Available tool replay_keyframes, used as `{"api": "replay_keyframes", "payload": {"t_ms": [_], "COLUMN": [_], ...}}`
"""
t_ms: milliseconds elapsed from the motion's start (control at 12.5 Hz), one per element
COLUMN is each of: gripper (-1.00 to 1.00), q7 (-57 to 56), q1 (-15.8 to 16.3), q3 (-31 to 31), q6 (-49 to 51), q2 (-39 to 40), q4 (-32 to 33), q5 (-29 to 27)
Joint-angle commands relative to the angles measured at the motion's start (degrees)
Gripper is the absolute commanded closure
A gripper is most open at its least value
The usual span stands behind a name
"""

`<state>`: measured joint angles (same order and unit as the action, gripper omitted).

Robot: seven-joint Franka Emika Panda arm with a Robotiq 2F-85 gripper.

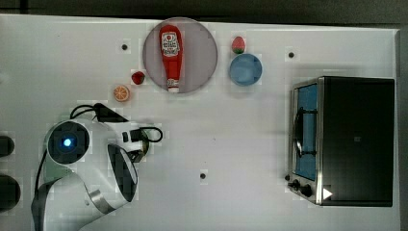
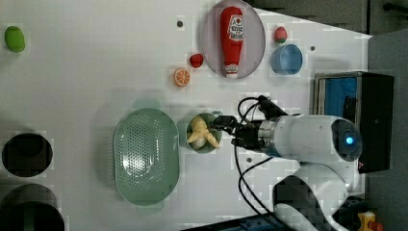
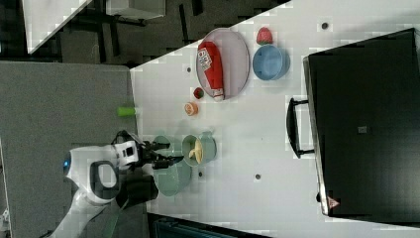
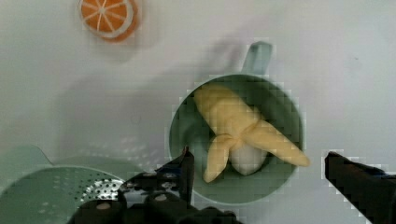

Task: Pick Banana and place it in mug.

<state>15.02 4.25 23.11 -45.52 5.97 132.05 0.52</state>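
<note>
End effector (image 4: pixel 259 165) wide open, empty, banana (image 4: pixel 238 128) in mug (image 4: pixel 280 109)

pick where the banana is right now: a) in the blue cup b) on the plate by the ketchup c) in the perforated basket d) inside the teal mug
d: the peeled banana lies inside the teal mug, one peel strip hanging over its rim, with the open gripper straddling the mug and not touching the fruit.

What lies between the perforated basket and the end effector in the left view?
In the left view, the teal-green mug with the peeled banana inside sits between the perforated basket and the open end effector.
</note>
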Motion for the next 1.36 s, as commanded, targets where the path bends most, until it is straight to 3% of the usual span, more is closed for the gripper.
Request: {"api": "replay_keyframes", "payload": {"t_ms": [80, 720, 1360], "gripper": [-1.0, -1.0, -1.0], "q7": [1.4, -3.9, -5.7], "q1": [-2.8, -3.6, -3.6], "q3": [-5.4, -25.1, -27.3], "q6": [9.3, 37.4, 41.3], "q2": [-8.8, -21.2, -20.9], "q4": [-5.7, -19.0, -21.3], "q5": [-0.5, -0.1, 0.1]}}
